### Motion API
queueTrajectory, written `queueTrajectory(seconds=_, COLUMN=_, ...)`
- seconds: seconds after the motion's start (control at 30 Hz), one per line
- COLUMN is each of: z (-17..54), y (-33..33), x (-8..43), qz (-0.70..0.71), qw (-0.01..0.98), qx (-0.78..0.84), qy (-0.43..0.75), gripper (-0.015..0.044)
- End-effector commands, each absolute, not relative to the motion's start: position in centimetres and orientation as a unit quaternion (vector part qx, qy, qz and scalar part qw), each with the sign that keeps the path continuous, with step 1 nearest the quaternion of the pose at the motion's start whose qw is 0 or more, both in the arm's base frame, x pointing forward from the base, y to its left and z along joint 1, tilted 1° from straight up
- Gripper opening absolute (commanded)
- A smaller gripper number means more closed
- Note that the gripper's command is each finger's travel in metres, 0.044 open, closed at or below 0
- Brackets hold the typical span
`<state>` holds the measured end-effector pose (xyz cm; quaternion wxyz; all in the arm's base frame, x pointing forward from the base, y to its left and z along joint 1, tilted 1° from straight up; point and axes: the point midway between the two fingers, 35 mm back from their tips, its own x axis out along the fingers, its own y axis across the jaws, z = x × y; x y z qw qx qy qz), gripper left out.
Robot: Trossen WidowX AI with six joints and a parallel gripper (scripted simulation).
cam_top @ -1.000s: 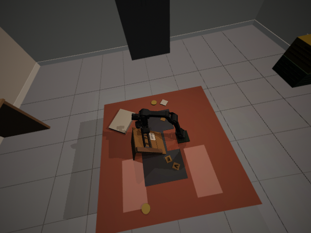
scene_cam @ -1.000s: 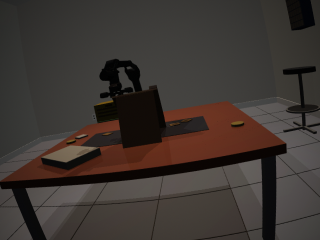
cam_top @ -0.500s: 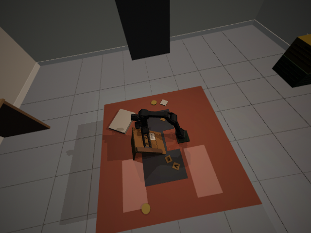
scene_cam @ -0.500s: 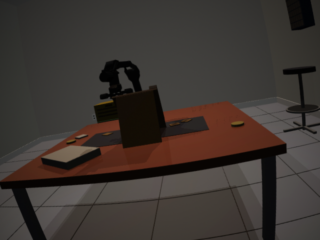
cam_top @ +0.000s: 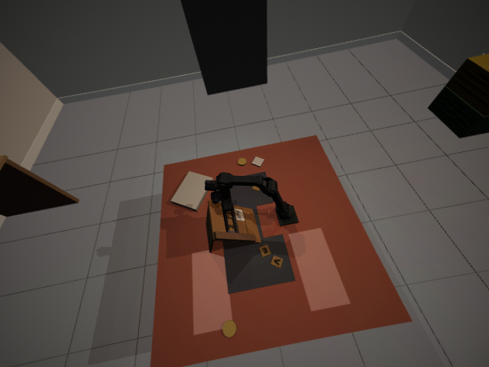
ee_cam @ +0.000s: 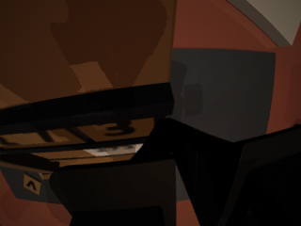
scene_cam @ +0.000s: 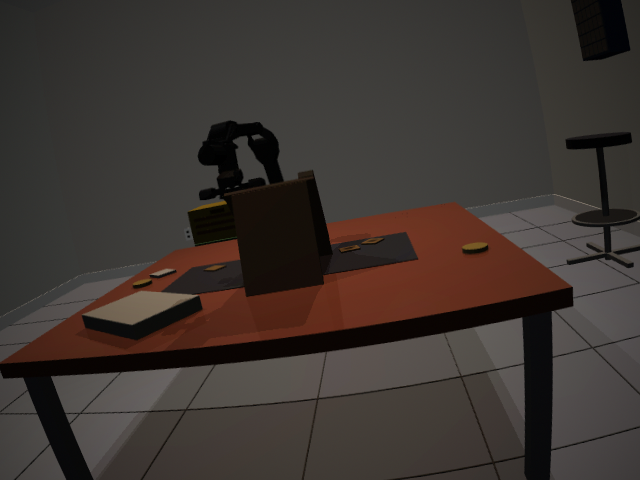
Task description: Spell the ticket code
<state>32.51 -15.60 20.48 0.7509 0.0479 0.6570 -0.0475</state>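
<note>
Claw open, matte black, angular, beside the tan board's rail of square tiles.

So on the red tabletop I count three yellow-orange letter tiles lying loose, two of them paired up and one off alone. Plus two yellow discs, one small white square, one book and one letter board.
</note>
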Motion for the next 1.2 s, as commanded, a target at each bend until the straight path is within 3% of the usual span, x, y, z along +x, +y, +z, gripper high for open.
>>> queueTrajectory(seconds=0.0, z=20.6, y=-15.8, x=32.9, qz=-0.053, qw=0.753, qx=0.047, qy=0.654, gripper=0.0)
queueTrajectory(seconds=1.17, z=20.4, y=-14.5, x=32.6, qz=-0.052, qw=0.753, qx=0.047, qy=0.654, gripper=0.0)
